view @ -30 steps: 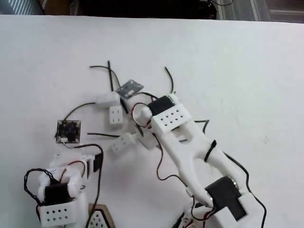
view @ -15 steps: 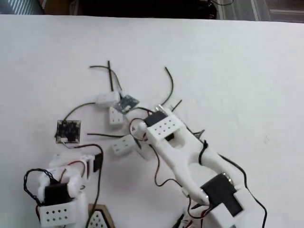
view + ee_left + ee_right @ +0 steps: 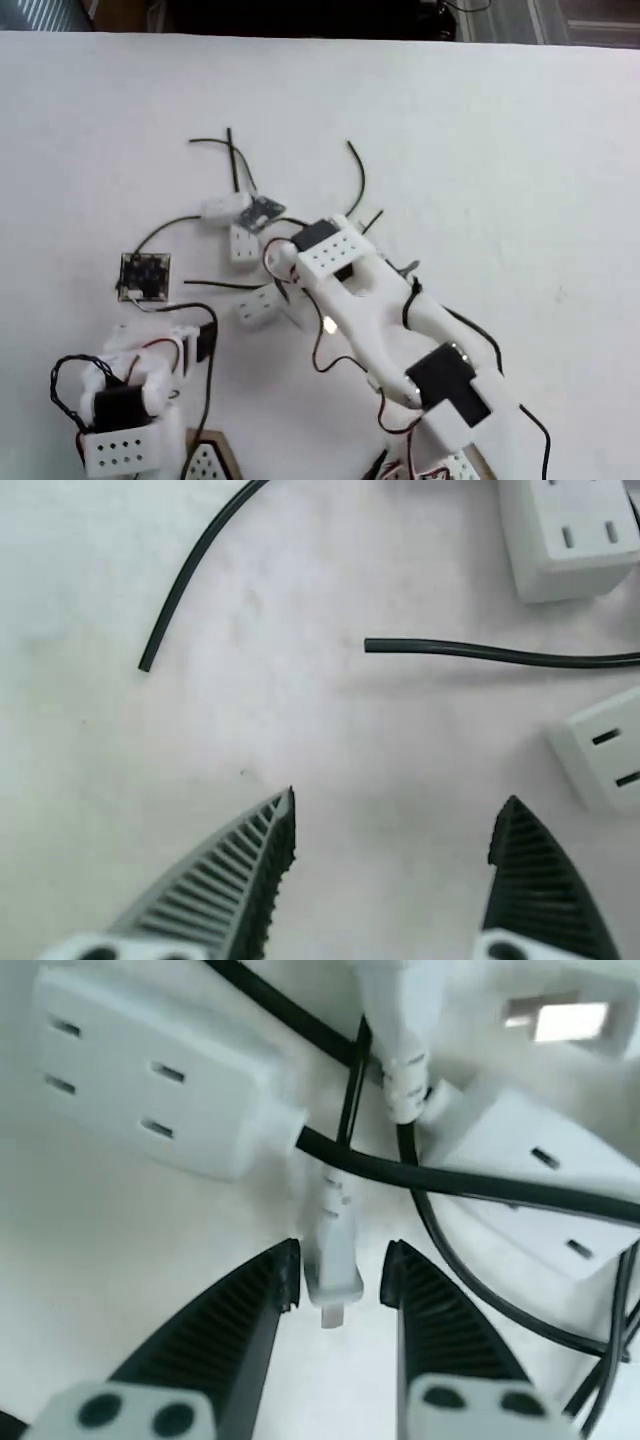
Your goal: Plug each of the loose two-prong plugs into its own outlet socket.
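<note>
Over the last second the right arm [image 3: 380, 310] has swung in across the table [image 3: 520, 150] toward the outlet blocks [image 3: 258, 303], while the left arm [image 3: 125, 405] has kept still. Seen from the right wrist, the right gripper [image 3: 340, 1258] has its ribbed fingers [image 3: 250, 1310] parted, one on each side of a white two-prong plug [image 3: 332, 1240]. One finger is just beside the plug's body and the other stands a little off, so nothing is gripped. The plug lies lengthwise between the fingers, its long axis running along them. Its prongs point back toward the wrist and its cable end leads away past the fingertips. Beyond the fingertips, one outlet block [image 3: 150, 1080] sits off to one side and a second outlet block [image 3: 540, 1190] to the other, with a black cable [image 3: 450, 1185] crossing between them. The left gripper [image 3: 398, 808] is also parted and empty, with a loose cable end [image 3: 480, 652] lying ahead of its fingertips. The right arm looks by far the nearer to this plug, so the closing grasp is probably its job.
</note>
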You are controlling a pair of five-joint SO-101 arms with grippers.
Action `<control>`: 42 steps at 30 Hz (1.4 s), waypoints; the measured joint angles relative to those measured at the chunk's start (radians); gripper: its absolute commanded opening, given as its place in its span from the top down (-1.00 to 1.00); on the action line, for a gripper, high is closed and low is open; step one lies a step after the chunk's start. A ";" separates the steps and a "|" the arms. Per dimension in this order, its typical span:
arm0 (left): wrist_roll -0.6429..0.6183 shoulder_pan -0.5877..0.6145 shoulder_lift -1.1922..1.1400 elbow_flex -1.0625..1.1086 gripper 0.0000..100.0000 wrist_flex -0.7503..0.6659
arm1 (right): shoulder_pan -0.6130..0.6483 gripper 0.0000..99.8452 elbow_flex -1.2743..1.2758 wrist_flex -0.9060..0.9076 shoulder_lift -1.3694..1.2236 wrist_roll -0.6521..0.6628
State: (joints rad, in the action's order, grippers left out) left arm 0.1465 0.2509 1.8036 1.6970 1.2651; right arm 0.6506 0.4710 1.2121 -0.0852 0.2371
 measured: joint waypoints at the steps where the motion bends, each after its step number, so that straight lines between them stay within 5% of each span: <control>1: 0.000 0.000 0.000 0.000 0.37 0.000 | 0.002 0.75 0.000 0.000 -0.006 0.000; 5: 0.000 0.000 0.000 0.000 0.37 0.000 | 0.000 0.86 0.000 0.000 -0.011 0.000; 13: 0.000 0.000 0.000 0.000 0.37 0.000 | 0.000 0.86 -0.028 0.000 -0.011 0.000; 18: 0.000 0.000 0.000 0.000 0.37 0.000 | 0.000 0.69 -0.031 0.000 -0.023 0.000; 42: 0.000 0.000 0.000 0.000 0.37 0.000 | 0.000 0.77 -0.071 0.000 -0.032 0.000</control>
State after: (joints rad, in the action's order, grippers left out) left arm 0.1465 0.2509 1.8036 1.6970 1.2651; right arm 0.6506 0.4005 1.2121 -0.1174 0.2371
